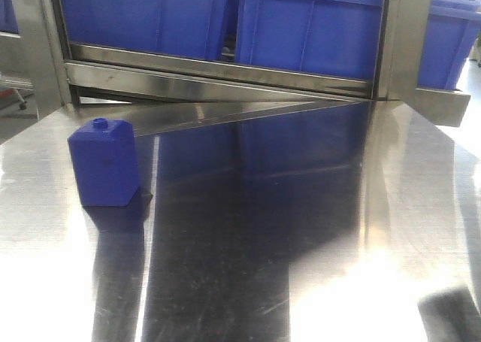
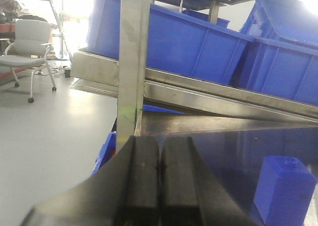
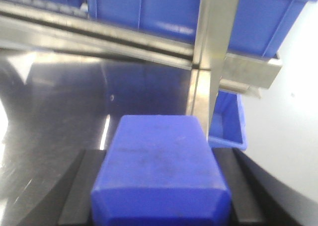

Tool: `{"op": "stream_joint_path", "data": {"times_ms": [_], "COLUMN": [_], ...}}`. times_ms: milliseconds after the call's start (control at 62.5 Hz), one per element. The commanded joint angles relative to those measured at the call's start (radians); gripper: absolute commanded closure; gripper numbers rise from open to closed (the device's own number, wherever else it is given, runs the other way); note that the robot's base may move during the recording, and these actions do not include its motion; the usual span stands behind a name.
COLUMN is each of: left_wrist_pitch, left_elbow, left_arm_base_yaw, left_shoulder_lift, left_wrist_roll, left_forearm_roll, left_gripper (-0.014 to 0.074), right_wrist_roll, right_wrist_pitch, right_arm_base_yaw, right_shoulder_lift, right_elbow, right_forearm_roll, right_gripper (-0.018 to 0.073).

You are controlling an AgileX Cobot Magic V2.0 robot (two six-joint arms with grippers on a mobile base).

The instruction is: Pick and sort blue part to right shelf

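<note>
Blue part (image 3: 160,169) sits clamped between fingers of the right hand (image 3: 162,201).

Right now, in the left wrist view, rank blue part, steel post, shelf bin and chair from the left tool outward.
1. Blue part, lower right on the table.
2. Steel post, just ahead, table's back edge.
3. Shelf bin, behind the post.
4. Chair, far left on the floor.

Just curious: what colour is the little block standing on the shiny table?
Blue. The block shows best in the front view.
</note>
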Motion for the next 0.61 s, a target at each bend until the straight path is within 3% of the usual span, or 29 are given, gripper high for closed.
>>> {"op": "stream_joint_path", "data": {"times_ms": [0, 336, 592], "left_wrist_pitch": [-0.091, -0.091, -0.091], "left_elbow": [0.022, 0.022, 0.022], "left_arm_base_yaw": [0.0, 0.0, 0.0], "left_shoulder_lift": [-0.021, -0.021, -0.021], "left_wrist_roll": [0.0, 0.0, 0.0], "left_forearm_roll": [-0.009, -0.009, -0.009], "left_gripper": [0.0473, 0.0473, 0.0473], "right_wrist_roll": [0.028, 0.028, 0.028], "right_wrist_pitch": [-0.092, -0.028, -0.028], "right_arm_base_yaw": [-0.006, -0.008, -0.008], "right_shoulder_lift": [-0.084, -0.302, -0.333], "right_elbow": [-0.005, 0.043, 0.05], "right_forearm_roll": [-0.04, -0.04, -0.04], "right_gripper": [0.0192, 0.0192, 0.0192]}}
